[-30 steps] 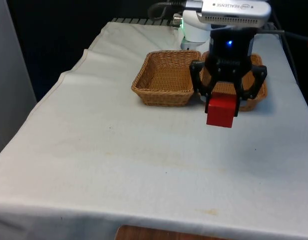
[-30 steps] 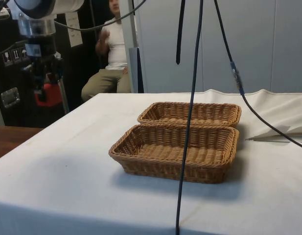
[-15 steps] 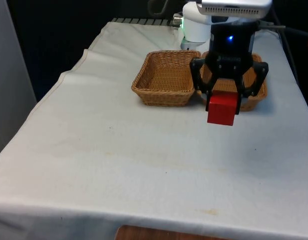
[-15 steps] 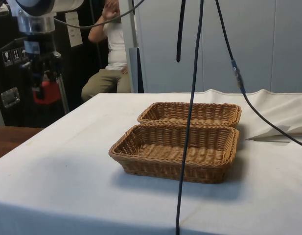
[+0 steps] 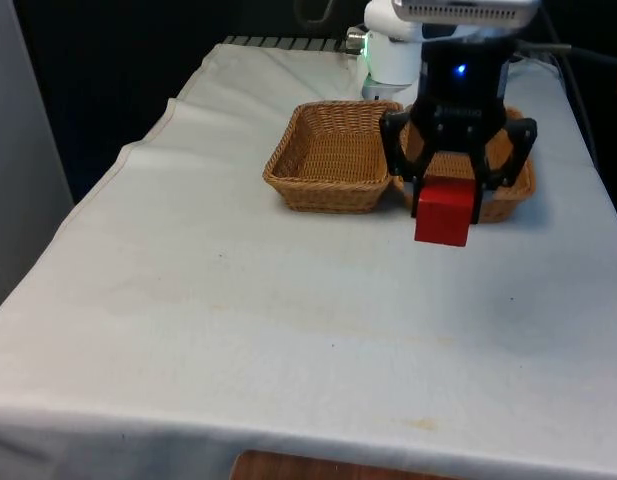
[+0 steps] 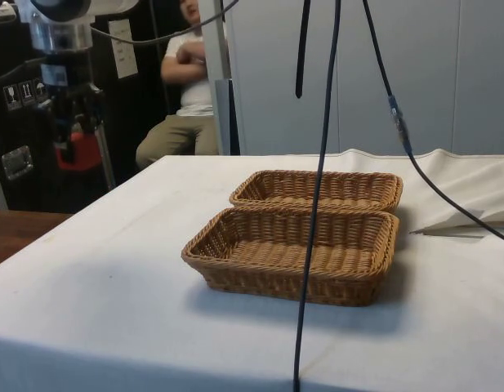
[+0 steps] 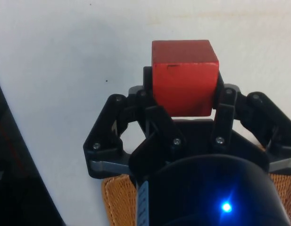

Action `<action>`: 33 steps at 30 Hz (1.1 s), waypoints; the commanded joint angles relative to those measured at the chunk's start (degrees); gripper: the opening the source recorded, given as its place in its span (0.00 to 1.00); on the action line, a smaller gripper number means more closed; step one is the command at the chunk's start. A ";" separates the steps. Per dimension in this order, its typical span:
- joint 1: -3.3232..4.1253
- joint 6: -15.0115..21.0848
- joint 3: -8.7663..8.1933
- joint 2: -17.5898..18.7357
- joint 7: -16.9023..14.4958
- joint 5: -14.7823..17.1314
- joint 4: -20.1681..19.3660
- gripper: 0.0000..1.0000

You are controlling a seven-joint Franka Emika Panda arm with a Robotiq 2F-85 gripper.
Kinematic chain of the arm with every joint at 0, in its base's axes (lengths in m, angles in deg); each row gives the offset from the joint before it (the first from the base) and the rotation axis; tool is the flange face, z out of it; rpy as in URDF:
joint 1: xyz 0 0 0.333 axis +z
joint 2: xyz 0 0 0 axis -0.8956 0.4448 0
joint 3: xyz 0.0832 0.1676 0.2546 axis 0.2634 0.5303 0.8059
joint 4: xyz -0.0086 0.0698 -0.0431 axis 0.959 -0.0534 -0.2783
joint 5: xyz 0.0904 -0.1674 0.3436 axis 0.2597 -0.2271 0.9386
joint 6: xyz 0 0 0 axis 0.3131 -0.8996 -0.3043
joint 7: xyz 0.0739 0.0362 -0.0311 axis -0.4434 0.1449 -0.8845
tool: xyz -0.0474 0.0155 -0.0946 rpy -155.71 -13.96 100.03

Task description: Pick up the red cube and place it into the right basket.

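Wrist view: my gripper (image 7: 184,101) is clamped on the cube (image 7: 184,75), held clear above the cloth (image 5: 238,300), before the baskets (image 5: 333,155).

No lettering, label or number could be read in these views, only white handling signs, a glass and upward arrows, on the dark cabinet. A pale sheet (image 6: 121,47) hung on the dark cabinet (image 6: 137,98) in the side view and bore some dark marks, but they were too small to make out. A small plate (image 6: 27,90) lower on that cabinet carried markings that could not be deciphered either. The red cube (image 7: 184,77) showed plain faces.
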 commanded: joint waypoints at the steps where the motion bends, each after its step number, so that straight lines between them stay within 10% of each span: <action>1: 0.80 2.12 -0.06 -1.78 -0.52 0.23 -3.38 0.03; 4: -0.06 0.52 0.00 0.00 -0.29 0.11 -0.92 0.03; 12: 0.80 2.98 -0.29 -1.89 -1.72 -0.06 -5.90 0.03; 13: -0.06 1.15 -0.06 -0.11 -1.38 0.06 -2.81 0.03; 19: 0.86 3.32 -0.63 -1.83 -2.75 -0.34 -7.51 0.03; 21: -0.06 1.43 -0.34 -0.11 -2.46 -0.11 -4.53 0.03; 29: 0.97 3.04 -1.89 -2.69 -3.90 -0.57 -8.65 0.03; 30: -0.11 1.55 -1.43 -0.57 -3.67 -0.23 -5.50 0.03; 31: 1.03 2.98 -2.06 -2.98 -3.95 -0.69 -8.54 0.03; 33: 0.97 2.92 -2.06 -3.32 -3.95 -0.92 -8.65 0.03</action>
